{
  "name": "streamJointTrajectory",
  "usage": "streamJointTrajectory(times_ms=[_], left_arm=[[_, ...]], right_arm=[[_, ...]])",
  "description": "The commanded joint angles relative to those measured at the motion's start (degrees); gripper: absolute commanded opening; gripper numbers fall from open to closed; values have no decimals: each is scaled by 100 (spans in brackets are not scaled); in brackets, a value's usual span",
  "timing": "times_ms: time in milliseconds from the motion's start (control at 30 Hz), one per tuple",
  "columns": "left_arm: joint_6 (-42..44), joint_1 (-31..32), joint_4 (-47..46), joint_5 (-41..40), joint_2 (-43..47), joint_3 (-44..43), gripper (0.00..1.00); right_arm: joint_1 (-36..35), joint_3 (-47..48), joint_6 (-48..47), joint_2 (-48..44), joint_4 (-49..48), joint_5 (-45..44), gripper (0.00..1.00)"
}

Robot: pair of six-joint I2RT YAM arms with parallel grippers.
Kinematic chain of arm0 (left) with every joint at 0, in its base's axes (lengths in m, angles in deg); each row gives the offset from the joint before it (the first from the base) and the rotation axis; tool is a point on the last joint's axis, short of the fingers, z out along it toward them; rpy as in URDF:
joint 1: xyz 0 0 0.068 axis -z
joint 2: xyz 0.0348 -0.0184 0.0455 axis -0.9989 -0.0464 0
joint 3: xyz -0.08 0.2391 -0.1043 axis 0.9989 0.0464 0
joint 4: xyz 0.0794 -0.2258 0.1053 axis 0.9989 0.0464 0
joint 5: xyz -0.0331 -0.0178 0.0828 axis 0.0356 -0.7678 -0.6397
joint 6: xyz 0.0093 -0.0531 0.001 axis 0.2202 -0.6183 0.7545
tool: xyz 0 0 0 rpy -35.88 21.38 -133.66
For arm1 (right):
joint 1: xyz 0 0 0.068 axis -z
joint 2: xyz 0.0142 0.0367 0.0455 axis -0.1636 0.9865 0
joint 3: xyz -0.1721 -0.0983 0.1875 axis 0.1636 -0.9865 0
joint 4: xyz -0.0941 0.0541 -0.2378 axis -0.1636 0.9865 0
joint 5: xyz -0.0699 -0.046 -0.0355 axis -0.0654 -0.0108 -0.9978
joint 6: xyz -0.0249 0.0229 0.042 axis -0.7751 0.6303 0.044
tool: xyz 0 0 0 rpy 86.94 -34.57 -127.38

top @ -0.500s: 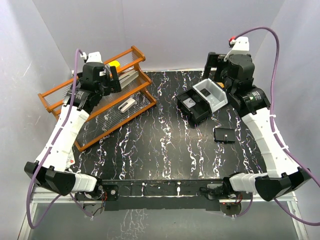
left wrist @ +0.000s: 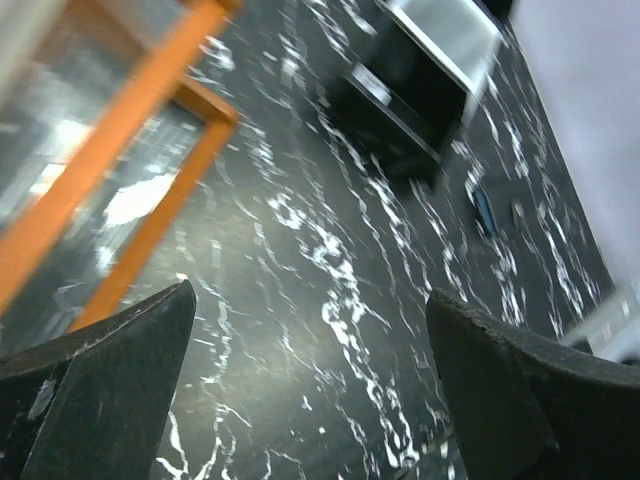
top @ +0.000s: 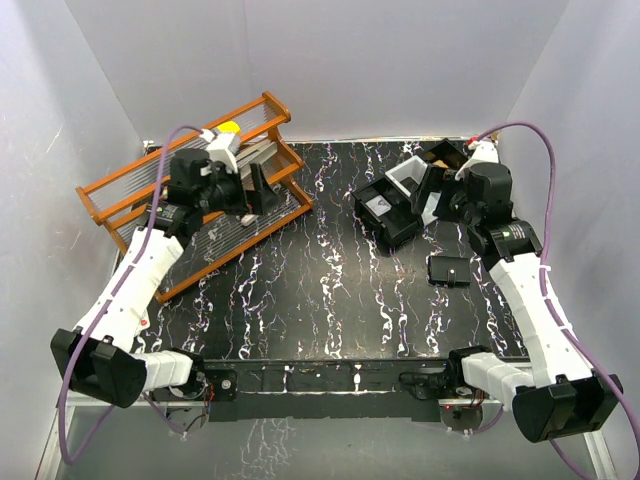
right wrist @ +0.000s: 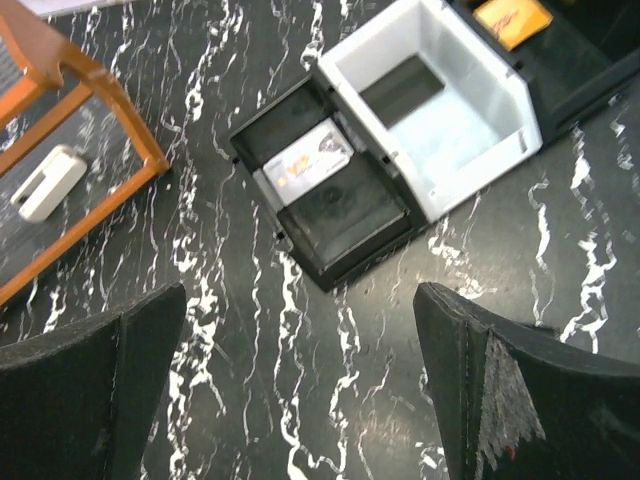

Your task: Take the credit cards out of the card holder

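Left claw point(left wrist: 310, 292): jaws spread to their full width, nothing between them. It hangs at the right-hand end of the orange wire rack point(left wrist: 130, 110), over the black marbled counter point(top: 320, 290). Right claw point(right wrist: 300, 290): jaws likewise fully spread and empty, poised above the black three-compartment tray point(right wrist: 340, 220). One pale card point(right wrist: 308, 160) lies face up in a compartment of that tray, and a white bin point(right wrist: 440, 90) adjoins its far side. The card holder point(top: 450, 270) lies flat and closed, black side up, on the counter right of centre. It is nearer the arm bases than the tray, apart from it, and just beside the right forearm. Neither claw touches it.
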Motion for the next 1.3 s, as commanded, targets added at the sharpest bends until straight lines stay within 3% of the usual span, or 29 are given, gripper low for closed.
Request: streamJointTrajectory(times_ms=[0,400,800,967,1267], left_arm=[[564,445,-146,1183,-28,289,99],[1153,859,266,57,-692,751,99],[1371,866,278,62,-1674,1082,99],[1320,861,-220,-259,-2111,1112,99],[1359,800,-401,-888,-3239,223,99]], right_arm=[[150,-294,327,-340,-302,701,98],[270,-761,623,-635,-293,1100,98],[285,-886,943,-571,-113,1159,98],[289,-930,1011,-537,-93,1426,98],[289,-1058,1077,-530,28,1428,98]])
